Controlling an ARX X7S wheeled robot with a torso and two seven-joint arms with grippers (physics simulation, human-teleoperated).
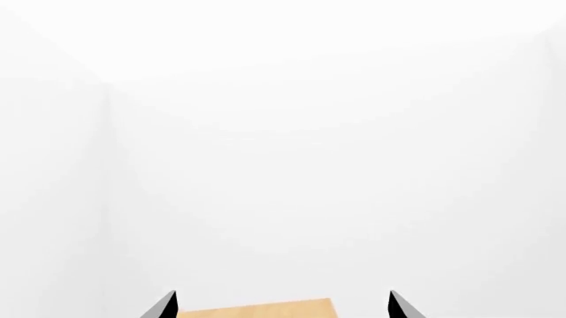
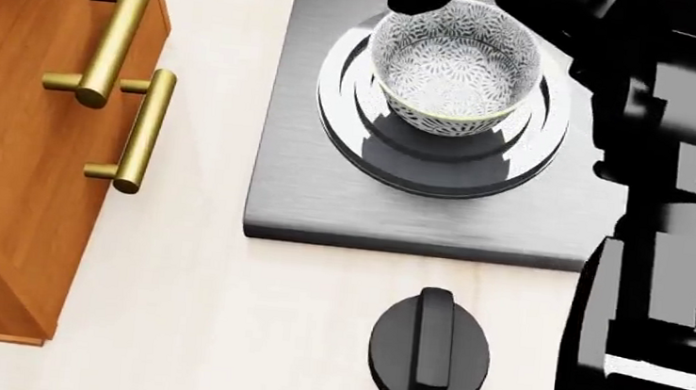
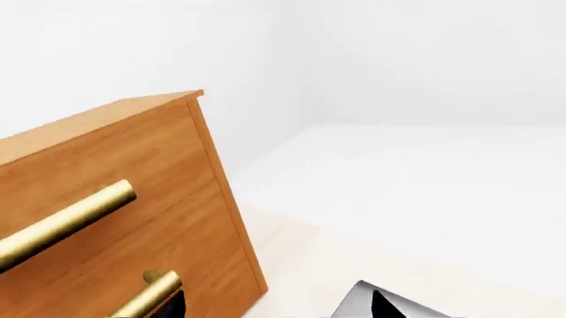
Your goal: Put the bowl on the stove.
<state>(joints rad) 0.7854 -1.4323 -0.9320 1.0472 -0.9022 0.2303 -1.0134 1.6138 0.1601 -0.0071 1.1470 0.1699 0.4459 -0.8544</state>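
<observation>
The bowl (image 2: 457, 67) sits upright on the round burner of the stove (image 2: 323, 193), over the burner's far half, its speckled inside facing up. A dark part of the right arm covers the bowl's far rim, so in the head view I cannot tell whether the right hand touches the rim or only hangs over it. In the right wrist view only two dark finger tips of the right hand (image 3: 274, 306) show at the frame's edge, set well apart, with a grey corner of the stove (image 3: 358, 301) beside one of them; nothing is seen between them, and whether they grip the bowl cannot be told.

The stove lies flat on the pale table (image 2: 212, 315), toward its far edge. A round black knob (image 2: 431, 352) rests on the table just in front of the stove's near edge, apart from it. At the table's left edge stands a wooden cabinet (image 2: 9, 175) with brass bar handles (image 2: 142, 130).

The left hand (image 1: 281, 306) shows only two dark finger tips, spread wide, with a strip of wood between them and white wall beyond.
</observation>
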